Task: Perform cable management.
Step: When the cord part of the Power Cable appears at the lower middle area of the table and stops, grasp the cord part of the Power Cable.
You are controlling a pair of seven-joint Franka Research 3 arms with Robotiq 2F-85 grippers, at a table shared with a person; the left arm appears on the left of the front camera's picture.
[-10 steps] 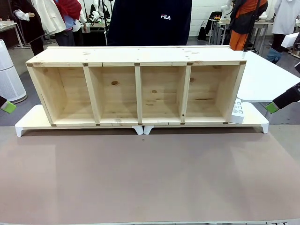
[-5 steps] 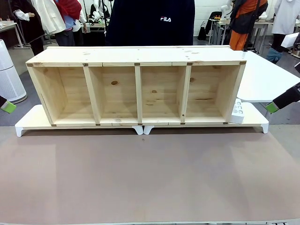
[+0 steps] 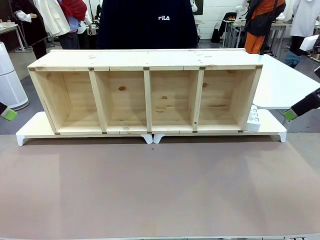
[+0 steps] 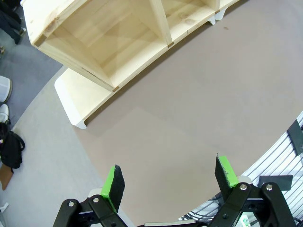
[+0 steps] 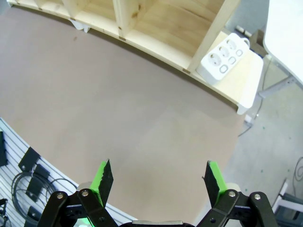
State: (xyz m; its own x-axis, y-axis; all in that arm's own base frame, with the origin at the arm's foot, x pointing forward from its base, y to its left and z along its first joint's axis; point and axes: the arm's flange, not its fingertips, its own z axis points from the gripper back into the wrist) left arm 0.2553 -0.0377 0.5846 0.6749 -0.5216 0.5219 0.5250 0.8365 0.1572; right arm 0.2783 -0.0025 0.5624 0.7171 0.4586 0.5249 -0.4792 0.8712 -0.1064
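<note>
The cable is out of view. My left gripper [image 4: 168, 170] hangs open over the brown table mat [image 4: 189, 109], with nothing between its green pads. In the front view one of its pads [image 3: 7, 114] shows at the far left edge. Over the mat's right part my right gripper [image 5: 158, 168] is open and empty as well, and one of its pads [image 3: 290, 115] sits at the far right edge. Both grippers stay well short of the wooden shelf [image 3: 145, 67].
The shelf has several open compartments and lies on two white risers [image 3: 35, 129]. A white power strip [image 3: 253, 119] leans by the shelf's right end [image 5: 222, 59]. A person in a dark top [image 3: 147, 25] stands behind the shelf. A white table [image 3: 285, 82] is at the right.
The person behind the shelf has shifted toward the picture's left. Neither arm has moved.
</note>
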